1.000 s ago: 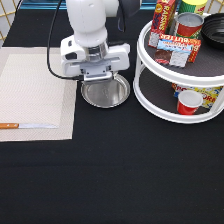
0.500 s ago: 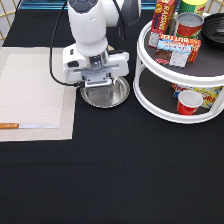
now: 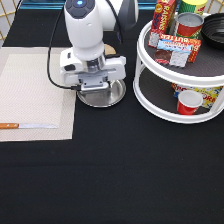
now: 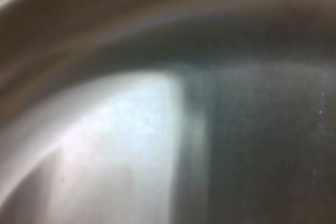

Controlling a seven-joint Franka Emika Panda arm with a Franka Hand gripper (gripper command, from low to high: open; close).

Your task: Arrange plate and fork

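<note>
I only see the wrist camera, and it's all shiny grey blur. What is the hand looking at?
Observer: The silver plate. The gripper is right down over it.
Operator: Where is the plate sitting?
Observer: On the black table, between a beige placemat at the exterior view's left and a white two-shelf rack at its right.
Operator: Is the fork there?
Observer: I see no fork. Only a knife lies near the placemat's bottom edge.

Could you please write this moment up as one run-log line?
tool: low over round shiny silver metal plate, fingers hidden | plate: on black table, right of beige placemat | fork: not visible | wooden-handled knife: on placemat
</note>
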